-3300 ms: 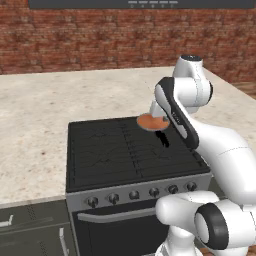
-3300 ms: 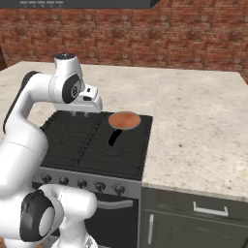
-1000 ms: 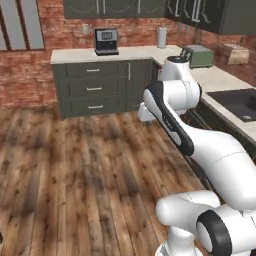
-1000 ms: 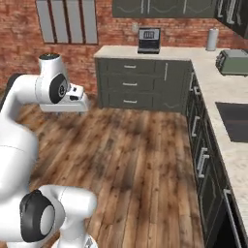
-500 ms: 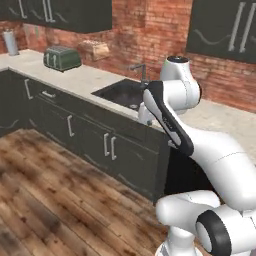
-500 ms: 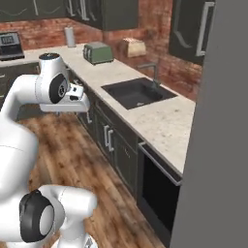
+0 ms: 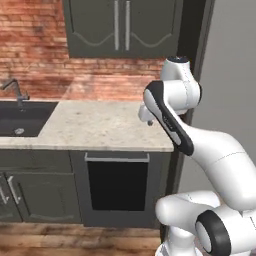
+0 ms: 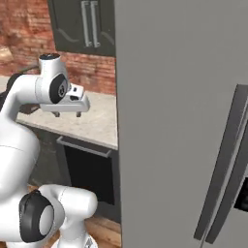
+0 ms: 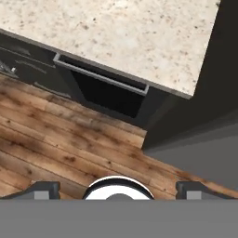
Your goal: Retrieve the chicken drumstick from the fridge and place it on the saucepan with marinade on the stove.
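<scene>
Base has driven to the fridge; end effector wide open, empty.

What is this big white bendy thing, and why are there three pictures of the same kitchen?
The white bendy thing is a robot arm on a base with wheels. At its end is a gripper, a hand with two fingers, which is open and holds nothing. Two pictures come from cameras riding on the base, one behind the arm on its left, one on its right. The third comes from a camera on the hand, looking down at the wooden floor. The speckled counter has a dark sink set in it. The tall grey wall on the right is the fridge, its doors shut, with dark handles.
</scene>
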